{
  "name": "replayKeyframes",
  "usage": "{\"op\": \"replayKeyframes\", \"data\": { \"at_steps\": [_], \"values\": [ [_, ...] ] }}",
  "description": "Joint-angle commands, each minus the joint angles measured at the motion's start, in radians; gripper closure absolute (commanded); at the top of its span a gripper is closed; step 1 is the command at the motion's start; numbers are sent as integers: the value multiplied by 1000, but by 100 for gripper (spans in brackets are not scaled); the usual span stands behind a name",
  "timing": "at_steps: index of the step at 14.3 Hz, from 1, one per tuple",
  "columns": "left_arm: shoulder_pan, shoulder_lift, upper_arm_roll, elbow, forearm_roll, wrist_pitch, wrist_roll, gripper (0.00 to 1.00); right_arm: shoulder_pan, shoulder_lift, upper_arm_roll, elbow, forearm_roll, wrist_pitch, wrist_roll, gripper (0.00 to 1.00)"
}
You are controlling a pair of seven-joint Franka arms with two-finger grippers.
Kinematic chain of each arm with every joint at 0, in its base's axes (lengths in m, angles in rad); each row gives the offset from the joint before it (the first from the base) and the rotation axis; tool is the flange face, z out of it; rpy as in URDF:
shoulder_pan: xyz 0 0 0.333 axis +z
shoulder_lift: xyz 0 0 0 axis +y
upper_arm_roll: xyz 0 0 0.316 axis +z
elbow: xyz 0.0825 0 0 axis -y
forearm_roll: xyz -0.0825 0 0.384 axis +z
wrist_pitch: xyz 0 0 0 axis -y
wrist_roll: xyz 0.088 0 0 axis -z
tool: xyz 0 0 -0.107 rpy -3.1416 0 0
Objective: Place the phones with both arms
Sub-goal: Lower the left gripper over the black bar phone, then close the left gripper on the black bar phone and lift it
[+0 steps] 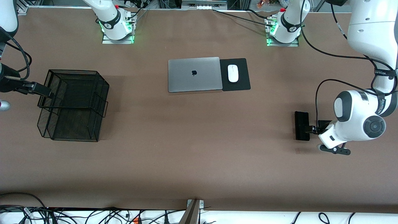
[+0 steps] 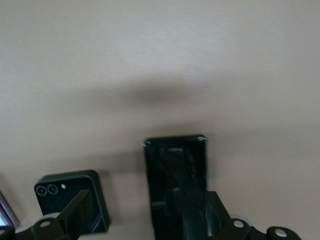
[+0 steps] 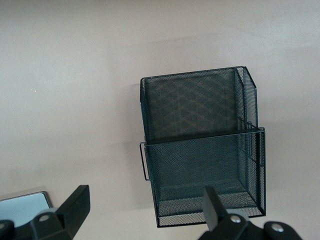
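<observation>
A long thin black phone [image 1: 301, 123] [image 2: 172, 170] lies flat toward the left arm's end of the table. A small squarish black phone [image 1: 325, 123] [image 2: 60, 192] with two lenses lies beside it, partly under the left hand. My left gripper [image 1: 315, 127] [image 2: 145, 217] is open low over the gap between them, with one finger [image 2: 212, 207] over the long phone and the other over the small one. My right gripper [image 1: 39, 90] [image 3: 145, 210] is open and holds nothing, above the edge of the black mesh basket [image 1: 74, 105] [image 3: 200, 145].
A shut silver laptop [image 1: 194, 74] sits mid-table nearer the bases, with a white mouse [image 1: 232, 73] on a black pad [image 1: 241, 84] beside it. In the right wrist view a pale flat slab [image 3: 22, 207] shows at the picture's edge.
</observation>
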Motion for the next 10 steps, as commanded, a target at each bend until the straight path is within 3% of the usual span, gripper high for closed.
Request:
{"op": "replayKeyframes", "data": {
  "at_steps": [1,7,10],
  "values": [
    [-3,-30,-4,-67,-30,61,-12,0,-2,-1,-1,-2,21,-4,9,0],
    [-33,-30,-9,-158,-29,167,-97,0,-3,11,-1,-2,21,-1,17,0],
    [-31,-30,-7,-247,-29,290,-98,0,-3,11,-1,-2,21,1,17,0]
  ]
}}
